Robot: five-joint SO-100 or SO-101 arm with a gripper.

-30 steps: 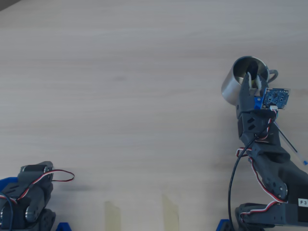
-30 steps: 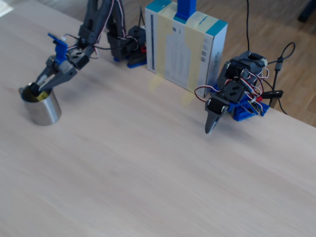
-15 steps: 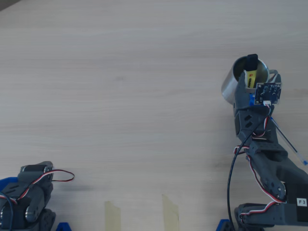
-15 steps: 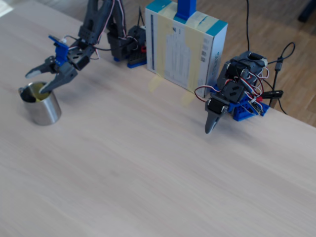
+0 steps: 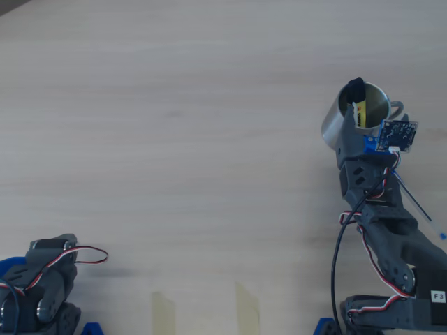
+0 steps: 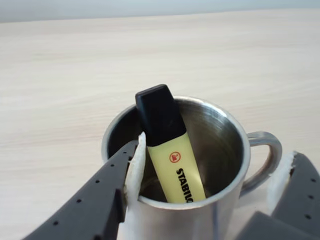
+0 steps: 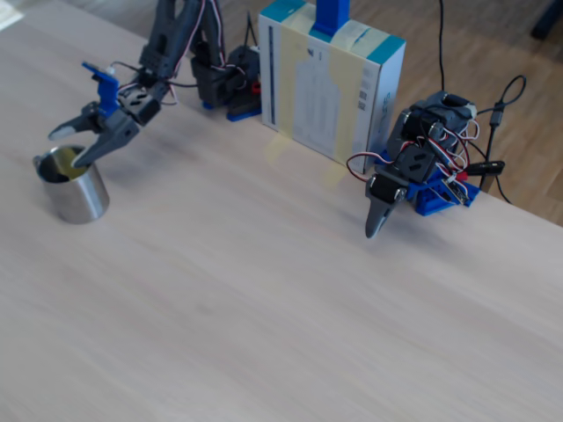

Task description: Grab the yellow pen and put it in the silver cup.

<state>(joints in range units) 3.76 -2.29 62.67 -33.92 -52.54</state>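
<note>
The yellow pen (image 6: 170, 150) is seen standing tilted inside the silver cup (image 6: 225, 150), black cap up against the rim. The gripper (image 6: 205, 175) is held spread wide, jaws flanking the cup, the pen untouched between them.

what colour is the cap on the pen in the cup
Black. The pen has a yellow body and leans in the cup; the wrist view shows it best.

Bright, even daylight, soft faint shadows, all views fairly sharp; mild glare inside the silver cup (image 6: 220, 145).
</note>
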